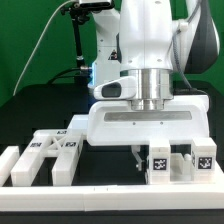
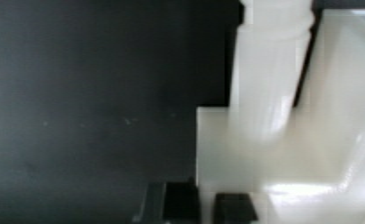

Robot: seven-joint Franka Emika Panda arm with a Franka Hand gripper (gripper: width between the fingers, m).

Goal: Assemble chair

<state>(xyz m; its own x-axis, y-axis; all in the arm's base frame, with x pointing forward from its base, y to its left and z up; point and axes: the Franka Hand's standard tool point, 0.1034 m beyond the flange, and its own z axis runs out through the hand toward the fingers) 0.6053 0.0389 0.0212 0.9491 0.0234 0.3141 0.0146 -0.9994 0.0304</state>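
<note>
The chair is in loose white pieces on the black table. A cluster of flat and notched pieces with tags (image 1: 50, 152) lies at the exterior view's left. Two upright tagged blocks (image 1: 159, 165) (image 1: 203, 158) stand at its right. My gripper (image 1: 140, 157) hangs low over the table just left of those blocks. In the wrist view my gripper (image 2: 204, 207) has its jaws almost together, with only a thin bright slit between them. One jaw is over the black table, the other over the edge of a white stepped chair piece (image 2: 268, 140) with a post (image 2: 273, 50). My gripper holds that piece by its thin edge.
A low white border rail (image 1: 105, 192) runs along the front edge, with a white end block (image 1: 10, 165) at the exterior view's left. A black stand with cables (image 1: 85, 12) rises at the back. Dark table (image 2: 90, 100) lies open beside the white piece.
</note>
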